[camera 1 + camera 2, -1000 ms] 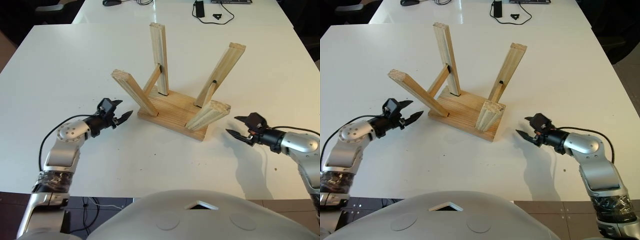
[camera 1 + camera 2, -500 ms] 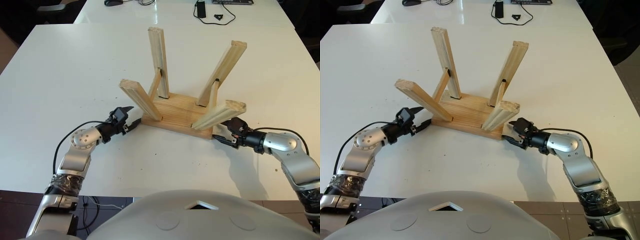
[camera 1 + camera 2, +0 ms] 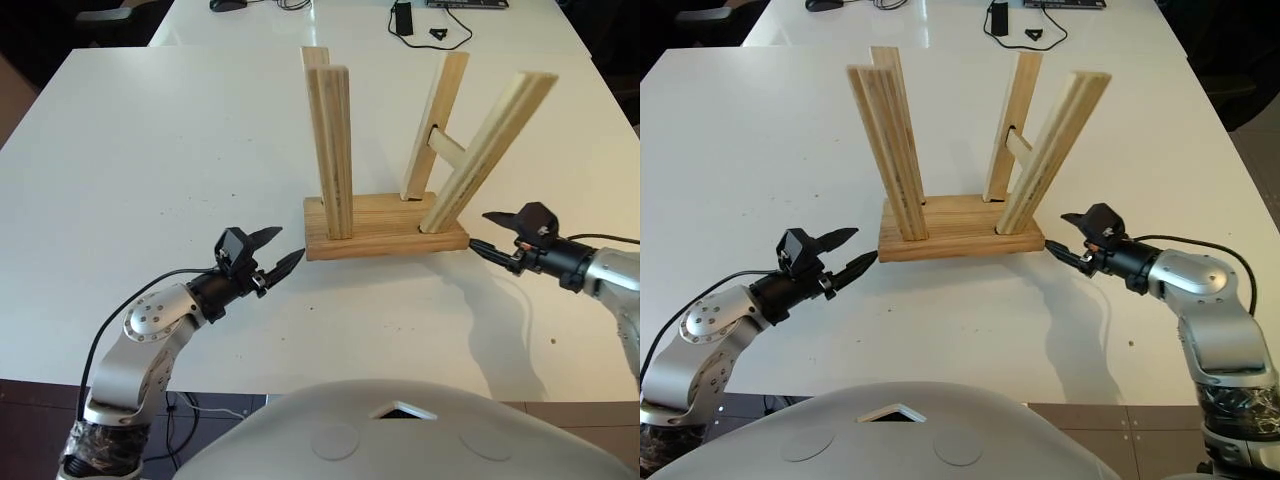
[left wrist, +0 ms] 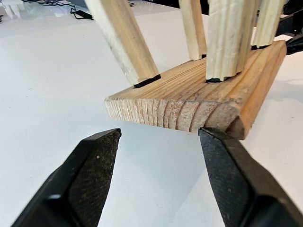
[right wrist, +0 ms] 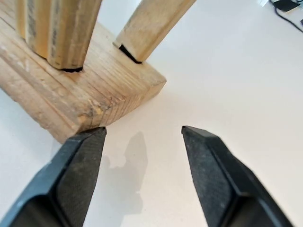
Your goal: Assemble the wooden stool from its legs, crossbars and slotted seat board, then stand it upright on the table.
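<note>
I see white tabletop (image 3: pixel 130 150), second white table (image 3: pixel 340 20) with cables (image 3: pixel 452 28) along frame top, dark floor (image 3: pixel 30 30) in upper corners. Stool (image 3: pixel 380 215) at centre, seat board (image 3: pixel 960 236) down, legs (image 3: pixel 485 140) up. Left claw (image 3: pixel 290 242) spread, lower left of board; right claw (image 3: pixel 480 230) spread at board's right end, contact unclear. Rear-left leg (image 3: pixel 315 58) mostly hidden.

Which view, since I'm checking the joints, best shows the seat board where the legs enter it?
Left wrist view: the seat board lies close, slots of two legs clear. Right wrist view shows one corner with two legs; the eye views show it whole, farther off.
</note>
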`<action>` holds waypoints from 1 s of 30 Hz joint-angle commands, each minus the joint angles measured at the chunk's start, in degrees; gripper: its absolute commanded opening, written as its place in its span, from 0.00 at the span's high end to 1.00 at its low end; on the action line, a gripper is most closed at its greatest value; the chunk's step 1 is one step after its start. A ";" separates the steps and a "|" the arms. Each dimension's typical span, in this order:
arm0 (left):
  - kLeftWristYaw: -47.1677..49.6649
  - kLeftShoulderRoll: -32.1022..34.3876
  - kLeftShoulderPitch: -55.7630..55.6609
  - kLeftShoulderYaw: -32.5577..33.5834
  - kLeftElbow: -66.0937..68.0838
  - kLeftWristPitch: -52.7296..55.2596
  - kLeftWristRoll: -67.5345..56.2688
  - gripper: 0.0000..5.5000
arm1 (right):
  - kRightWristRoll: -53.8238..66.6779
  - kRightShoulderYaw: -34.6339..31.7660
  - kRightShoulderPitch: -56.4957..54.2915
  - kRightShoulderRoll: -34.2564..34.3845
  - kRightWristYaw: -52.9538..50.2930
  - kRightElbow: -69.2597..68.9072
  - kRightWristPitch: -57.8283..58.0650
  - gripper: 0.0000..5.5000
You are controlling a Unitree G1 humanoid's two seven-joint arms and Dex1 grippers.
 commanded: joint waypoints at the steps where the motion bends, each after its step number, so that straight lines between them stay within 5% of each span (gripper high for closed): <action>1: -4.28 2.51 -1.96 1.78 -8.46 3.57 -9.67 0.44 | 10.60 -1.01 2.89 -1.22 10.54 -8.11 -2.32 0.46; 20: -15.06 13.24 -3.80 14.83 -6.98 6.75 -15.57 0.44 | 18.15 -4.50 3.40 -3.87 16.11 -11.67 -1.63 0.46; 30: -22.12 14.44 -1.44 8.90 5.02 -2.70 -2.13 0.44 | 15.17 -1.50 -1.18 -4.95 23.16 1.35 -3.58 0.46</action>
